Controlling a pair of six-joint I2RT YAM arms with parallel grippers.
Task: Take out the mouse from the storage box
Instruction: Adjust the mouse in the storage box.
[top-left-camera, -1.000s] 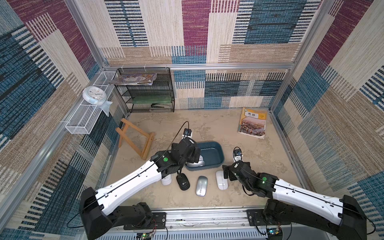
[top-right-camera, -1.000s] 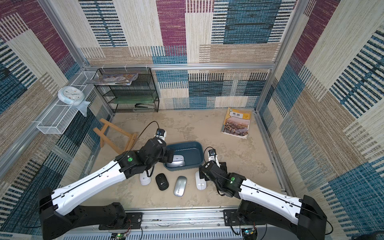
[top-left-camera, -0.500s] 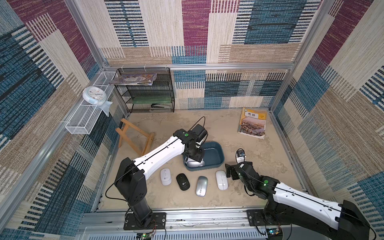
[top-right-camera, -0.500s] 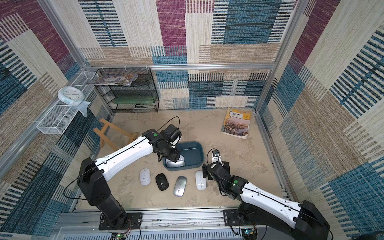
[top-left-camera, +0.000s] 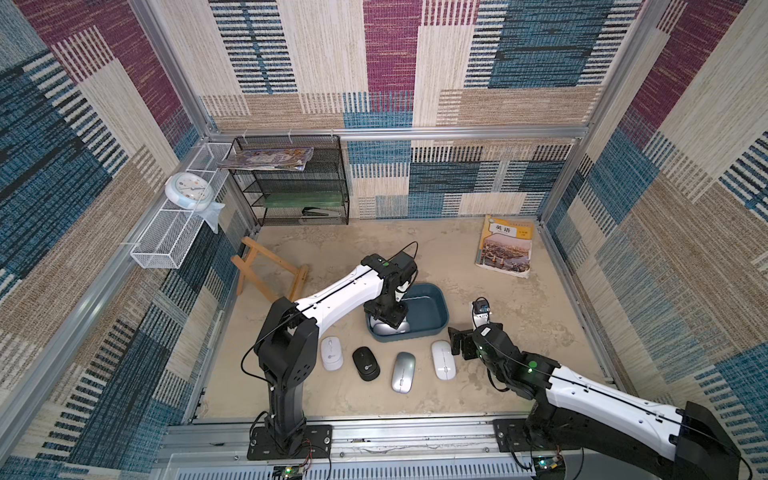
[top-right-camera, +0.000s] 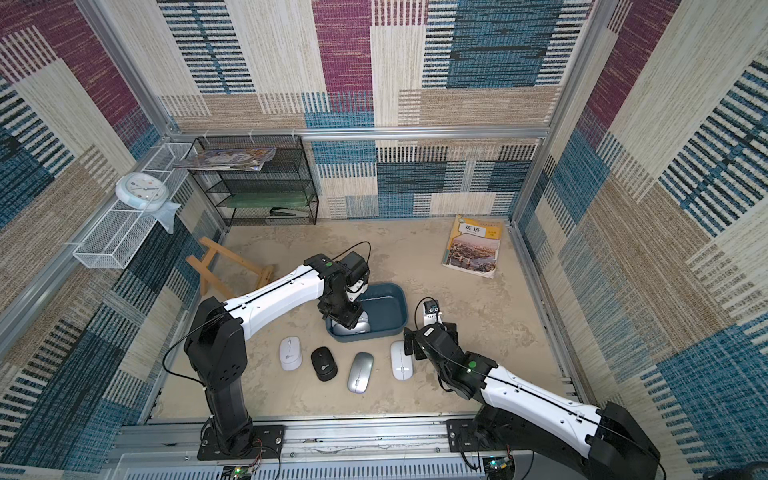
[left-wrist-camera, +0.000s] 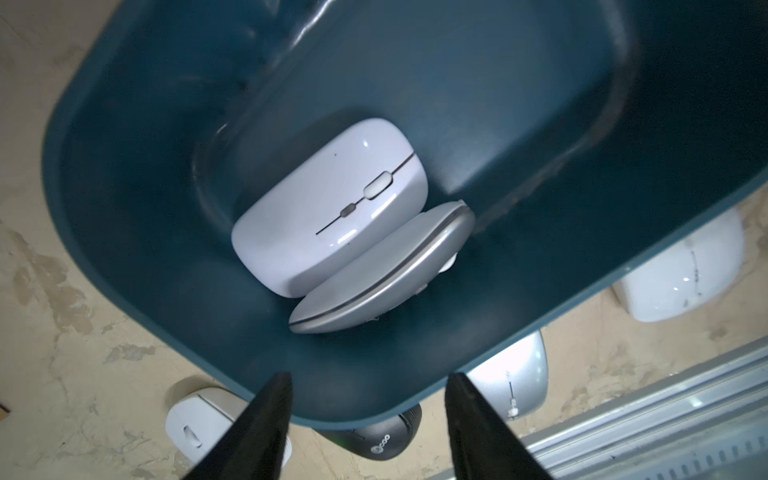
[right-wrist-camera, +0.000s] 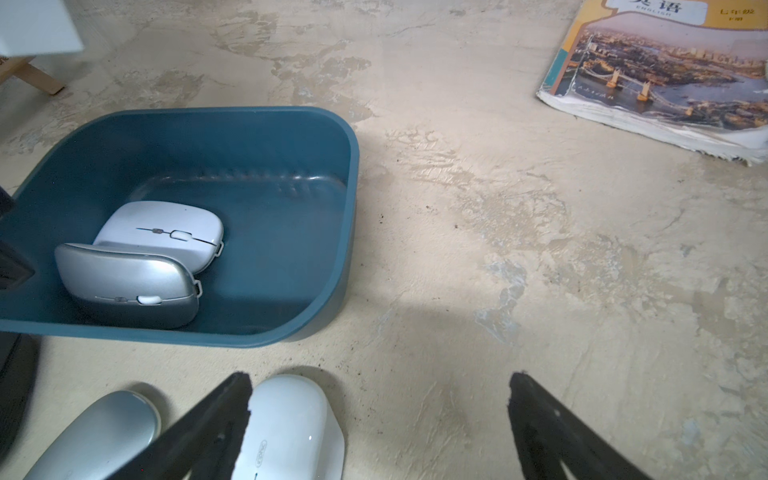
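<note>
The dark teal storage box (top-left-camera: 432, 309) (top-right-camera: 390, 309) sits mid-table. Two mice lie in its near-left end: a white mouse (left-wrist-camera: 332, 199) (right-wrist-camera: 166, 228) lies flat, and a silver mouse (left-wrist-camera: 382, 270) (right-wrist-camera: 124, 282) is tipped on its edge against it. My left gripper (left-wrist-camera: 368, 382) (top-left-camera: 388, 318) hangs over that end of the box, pointing down, open, with nothing between its fingers (left-wrist-camera: 274, 415). My right gripper (right-wrist-camera: 380, 382) (top-left-camera: 461, 343) is low over the table to the right of the box, wide open and empty, beside a white mouse (right-wrist-camera: 291, 428).
Several mice lie in a row in front of the box: white (top-left-camera: 331, 353), black (top-left-camera: 365, 363), silver (top-left-camera: 403, 371), white (top-left-camera: 443, 359). A textbook (top-left-camera: 505, 245) lies at the back right. A wooden stand (top-left-camera: 270, 270), black mesh rack (top-left-camera: 291, 183) and white wire basket (top-left-camera: 166, 237) stand at the left and back.
My left arm has lowered and now points its gripper down into the box's near-left end, jaws narrower. The right gripper has barely moved.
</note>
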